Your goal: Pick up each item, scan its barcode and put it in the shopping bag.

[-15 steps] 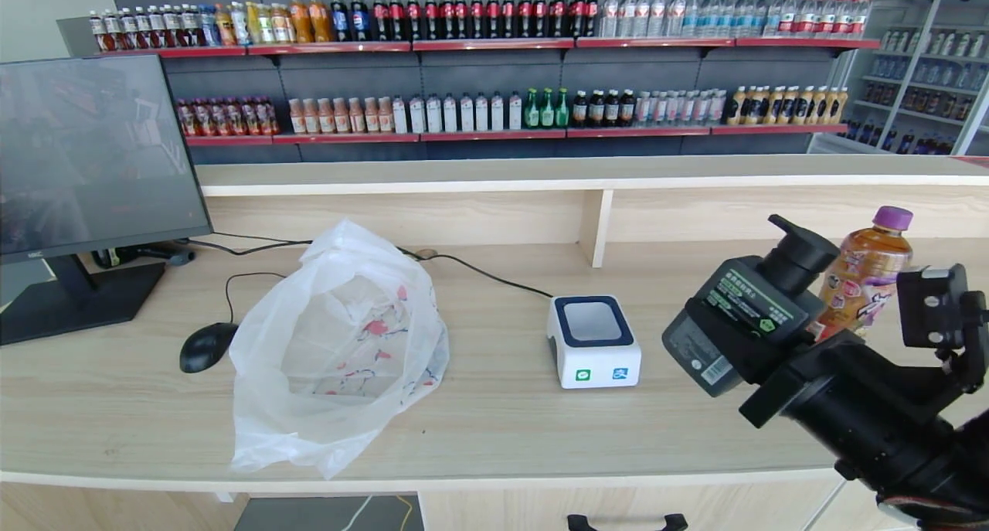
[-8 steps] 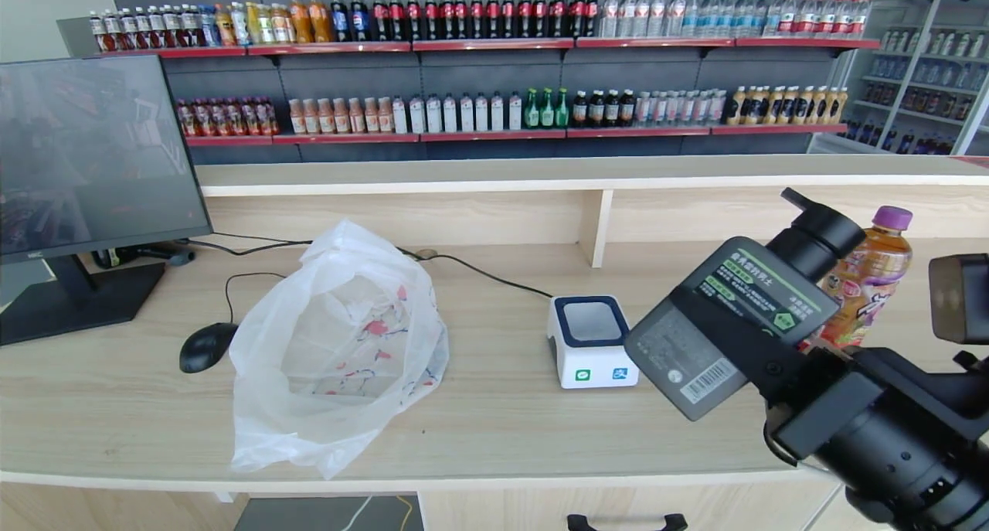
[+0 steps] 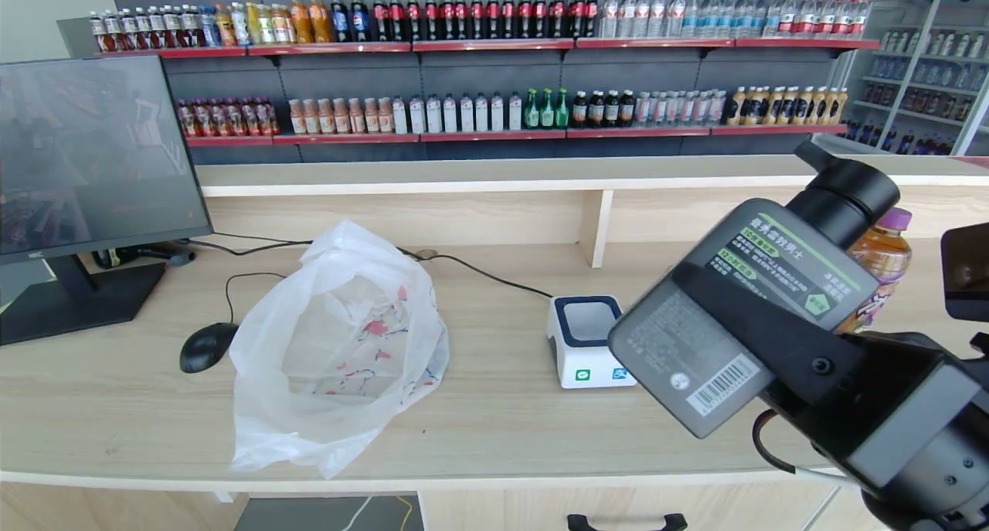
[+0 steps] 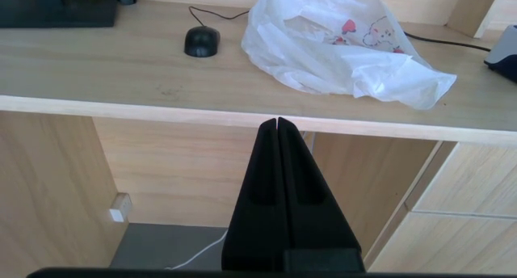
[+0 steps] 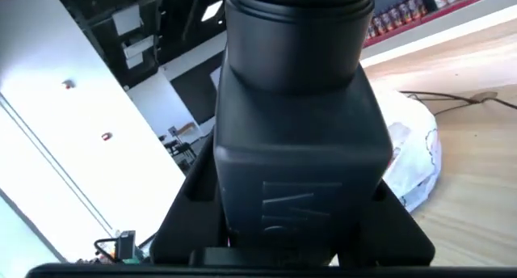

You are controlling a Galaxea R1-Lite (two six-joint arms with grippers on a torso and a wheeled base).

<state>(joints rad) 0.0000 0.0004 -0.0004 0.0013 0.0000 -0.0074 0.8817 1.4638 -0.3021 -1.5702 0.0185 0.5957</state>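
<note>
The step in hand looks like the scan of the first item. The right gripper (image 3: 718, 299) holds a black, flat-sided plastic pump bottle (image 3: 780, 272) in the air at the right of the head view, its jaws clamped across the bottle's body. The bottle is tilted, with the pump head toward the upper right and the base toward the lower left. It hangs above the pale wooden counter (image 3: 502, 415), just to the right of the small white box scanner with a dark blue window frame (image 3: 587, 342).

The bottle's label faces up toward the head camera, so the white barcode patch (image 3: 722, 384) near its base is turned away from the scanner window. The next move probably calls for rolling the wrist so the barcode faces down, then bringing it over the window. After that the bottle goes to the crumpled translucent white plastic shopping bag (image 3: 340, 345), which lies open left of centre.

An orange drink bottle with a purple cap (image 3: 881, 260) stands behind the held bottle, not yet handled.

The left gripper (image 4: 278, 126) hangs below the counter's front edge, its jaws pressed together on nothing.

As for writing, the black bottle carries a green-banded label with pale characters, and grey small print beside the barcode that is too fine to make out. The scanner's front has two small square icons, one green and one blue.
</note>
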